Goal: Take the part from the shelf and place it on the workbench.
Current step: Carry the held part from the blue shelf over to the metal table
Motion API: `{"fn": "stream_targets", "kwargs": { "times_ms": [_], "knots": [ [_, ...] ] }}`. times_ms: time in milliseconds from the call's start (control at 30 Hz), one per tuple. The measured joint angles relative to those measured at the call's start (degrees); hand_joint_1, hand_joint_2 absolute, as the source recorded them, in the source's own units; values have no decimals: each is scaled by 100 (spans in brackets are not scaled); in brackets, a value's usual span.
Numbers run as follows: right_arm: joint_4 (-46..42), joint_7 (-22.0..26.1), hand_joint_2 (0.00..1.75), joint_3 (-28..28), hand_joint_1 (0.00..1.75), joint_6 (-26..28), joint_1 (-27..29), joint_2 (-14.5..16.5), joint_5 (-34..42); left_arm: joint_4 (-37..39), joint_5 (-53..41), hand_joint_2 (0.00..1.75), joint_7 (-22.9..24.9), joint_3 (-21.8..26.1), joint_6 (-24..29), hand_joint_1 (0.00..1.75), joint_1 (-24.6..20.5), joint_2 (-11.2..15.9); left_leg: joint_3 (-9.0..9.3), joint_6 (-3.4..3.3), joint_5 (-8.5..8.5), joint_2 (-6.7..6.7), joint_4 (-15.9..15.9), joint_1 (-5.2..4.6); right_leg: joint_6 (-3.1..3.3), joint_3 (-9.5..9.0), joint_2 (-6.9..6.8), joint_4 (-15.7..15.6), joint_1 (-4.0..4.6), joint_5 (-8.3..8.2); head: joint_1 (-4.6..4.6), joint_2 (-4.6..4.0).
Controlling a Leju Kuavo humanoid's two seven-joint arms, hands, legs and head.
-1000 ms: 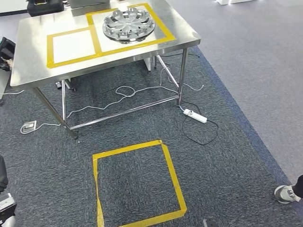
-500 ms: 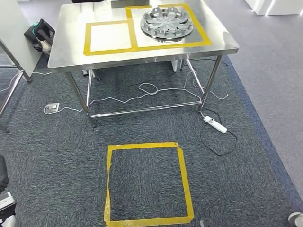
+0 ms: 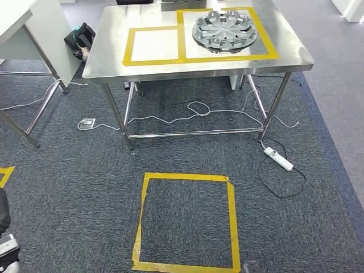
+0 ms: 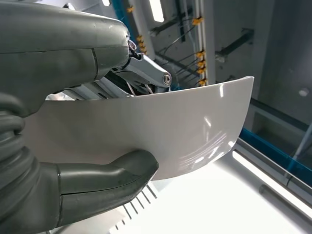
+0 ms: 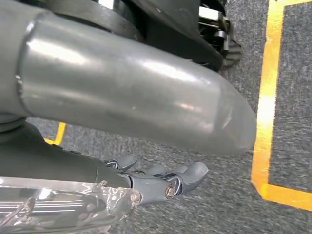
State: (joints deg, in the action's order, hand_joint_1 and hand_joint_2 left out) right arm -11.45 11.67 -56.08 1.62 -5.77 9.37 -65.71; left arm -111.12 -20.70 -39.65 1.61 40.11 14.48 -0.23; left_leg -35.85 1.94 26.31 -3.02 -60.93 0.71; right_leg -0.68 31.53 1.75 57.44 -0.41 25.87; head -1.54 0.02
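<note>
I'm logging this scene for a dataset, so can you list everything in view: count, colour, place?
Workbench: one, steel, ahead across the carpet.
Tape frames on the workbench: two, yellow, side by side on its top.
Wheel cover: one, silver, inside the right-hand frame.
Tape square: one, yellow, on the carpet before the workbench.
Power strip: one, white, on the floor by the right-hand legs.
Cables: white and black, under and beside the workbench.
Bag: one, black, on the floor at the workbench's left end.
Second table: one, pale, far left.
Panel: one, white and glossy, curved, held in the left hand.
Left hand: grey, thumb and fingers gripping the panel.
Right hand: grey, over the carpet; whether it holds anything is unclear.
</note>
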Motion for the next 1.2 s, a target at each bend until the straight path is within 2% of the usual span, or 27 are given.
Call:
{"fn": "stream_targets", "kwargs": {
  "times_ms": [33, 67, 100, 133, 167, 233, 267, 300, 333, 433, 567, 733, 1200],
  "knots": [
    [0, 9, 0, 0, 0, 4, 6, -1, 1, 0, 6, 175, -7, -2, 0, 175, -4, 1, -173, 19, 196, 126, -367, -10, 14, 6, -31, -3, 5, -3, -17, 0],
    [0, 8, 0, 0, 0, 12, 14, -2, 2, 1, 11, 175, -11, -3, -1, 175, -5, 2, -362, 33, 373, 192, -764, -9, 21, 15, -67, -2, 10, -3, -23, 0],
    [0, 4, 0, 0, 0, 19, 22, -4, 3, 1, 18, 175, -14, -5, -1, 175, -2, 1, -501, 41, 472, 222, -1066, -8, 23, 21, -103, -1, 15, -3, -22, 0],
    [0, -1, 0, 0, 0, 27, 28, -5, 5, 2, 23, 175, -15, -6, -1, 175, 2, 2, -550, 42, 465, 232, -1184, -8, 24, 24, -135, 0, 18, -2, -22, 0],
    [0, -5, 0, 0, 0, 33, 28, -7, 8, 2, 28, 175, -15, -6, -3, 175, 3, 2, -482, 36, 348, 234, -1068, -8, 23, 22, -161, 0, 20, -1, -22, 0],
    [0, -7, 0, 0, 0, 45, 16, -8, 10, 2, 36, 175, -15, -7, -20, 175, 2, 4, -82, 13, -14, 263, -341, -9, 8, 10, -193, 4, 26, 5, -22, 0],
    [0, -9, 0, 0, 0, 52, 7, -8, 10, 2, 48, 175, -15, -7, -45, 175, -4, 5, 118, -7, -133, 280, 37, -14, -10, 14, -199, 19, 40, 15, -23, 0],
    [0, -12, 0, 0, 0, 61, 0, -9, 10, 2, 67, 175, -14, -8, -81, 175, -6, 7, 252, -24, -197, 294, 299, -13, -22, 26, -204, 33, 59, 28, -17, 0],
    [0, -16, 0, 0, 0, 70, -5, -11, 9, 2, 98, 175, -9, -8, -127, 175, -7, 8, 316, -35, -203, 303, 433, -13, -4, 48, -207, 44, 79, 48, -14, 0],
    [0, -28, 0, 0, 0, 89, -5, -17, 9, 2, 192, 175, 14, -7, -256, 175, -2, 8, 321, -59, -193, 291, 464, -20, 88, 75, -212, 19, 95, 67, 2, 0],
    [0, -37, 0, 0, 0, 100, -2, -17, 10, 2, 229, 175, 20, -6, -322, 175, -1, 8, 315, -109, -195, 290, 459, -35, -29, 28, -211, -44, 83, -7, 3, 0],
    [0, -36, 0, 0, 0, 113, 2, -17, 10, 2, 239, 175, 20, -6, -352, 175, 0, 8, 301, -146, -204, 291, 450, -47, -103, -5, -211, -59, 69, -29, 2, 0],
    [0, 10, 0, 0, 0, 155, 8, -17, 2, 2, 214, 175, 20, -6, -366, 175, 56, 3, 302, -133, -218, 291, 451, -25, -114, 8, -210, -44, 89, -27, 0, 0]
  ]
}}
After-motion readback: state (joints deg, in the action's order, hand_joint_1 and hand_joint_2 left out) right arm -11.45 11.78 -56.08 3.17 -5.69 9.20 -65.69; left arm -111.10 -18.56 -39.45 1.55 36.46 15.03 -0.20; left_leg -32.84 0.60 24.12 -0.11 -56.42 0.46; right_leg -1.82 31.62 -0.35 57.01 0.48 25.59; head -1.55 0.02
